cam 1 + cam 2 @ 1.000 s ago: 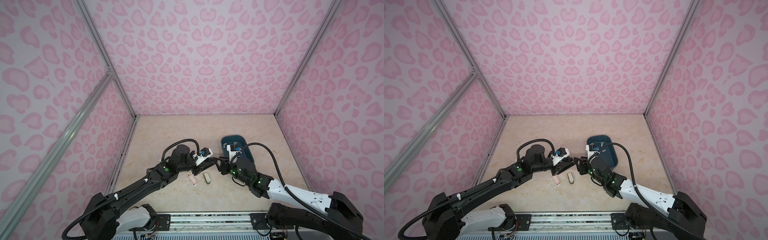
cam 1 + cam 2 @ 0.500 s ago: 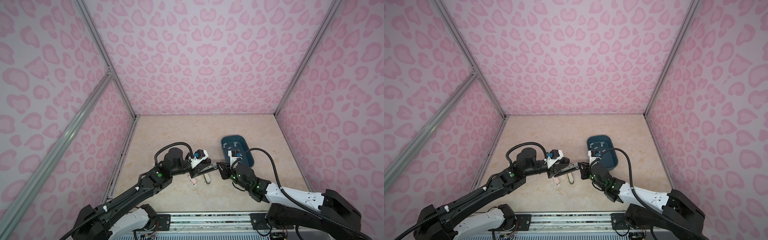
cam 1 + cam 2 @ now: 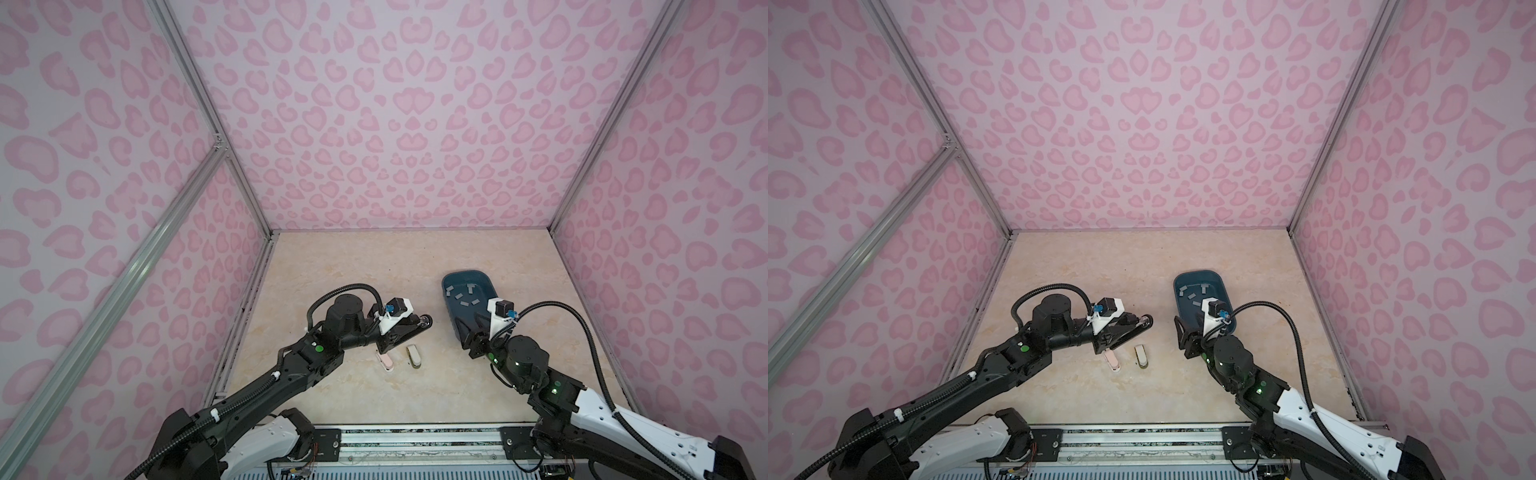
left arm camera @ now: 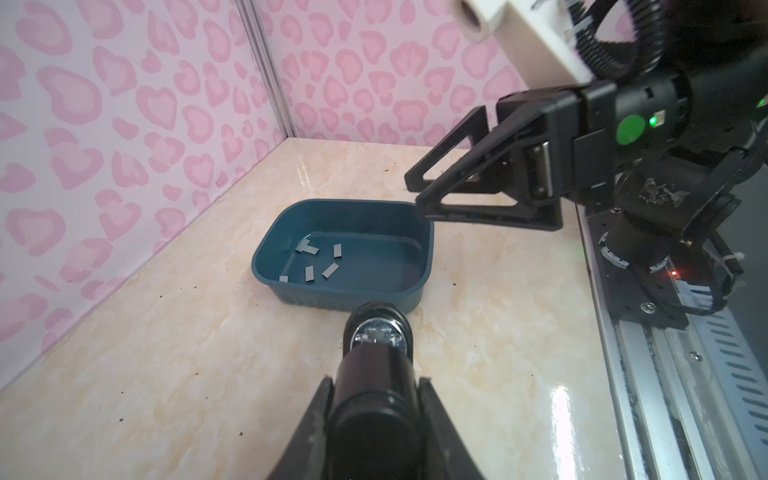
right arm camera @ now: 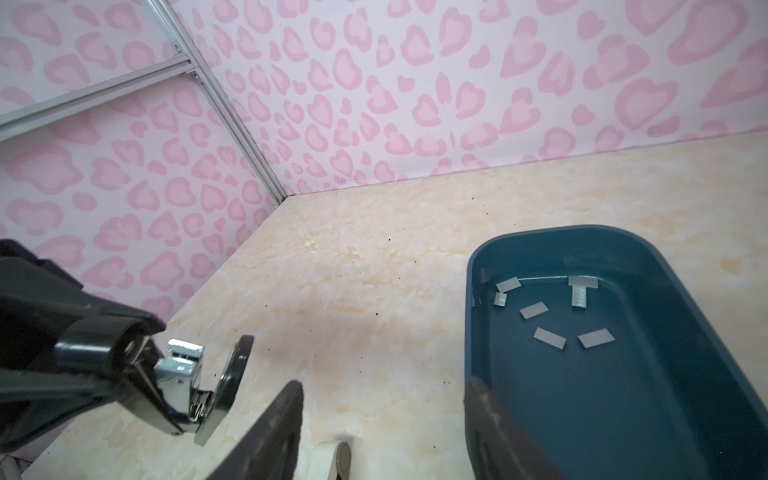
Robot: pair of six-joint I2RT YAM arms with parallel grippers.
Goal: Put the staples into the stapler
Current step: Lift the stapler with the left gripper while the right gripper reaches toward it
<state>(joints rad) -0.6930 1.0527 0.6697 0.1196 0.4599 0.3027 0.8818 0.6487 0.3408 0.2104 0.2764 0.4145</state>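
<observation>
Since a second ago the arms have parted: both sets of jaws were nose to nose over the middle of the surface (image 3: 374, 266), and now my right ones have swung off toward the tray.

On the left, my left jaws stay clamped tight on the black stapler (image 5: 183, 374). It is held clear of the surface with its top hinged back and the metal channel exposed. Beneath it, nearer the front edge than the back, a pink stapler (image 3: 385, 362) and a beige stapler (image 3: 413, 356) lie side by side, apart.

Further right, my right jaws stand wide apart with nothing between them, at the near end of the teal tray (image 5: 582, 415), which sits right of the middle. The staples (image 5: 533, 310) lie loose on its floor toward the far end, two of them crossed in a T.

I judge I'm at the fetching step, with the stapler open and waiting. Next I must lower into the tray, pinch a single flat strip without it sliding, then carry it back and line it up with the channel.
</observation>
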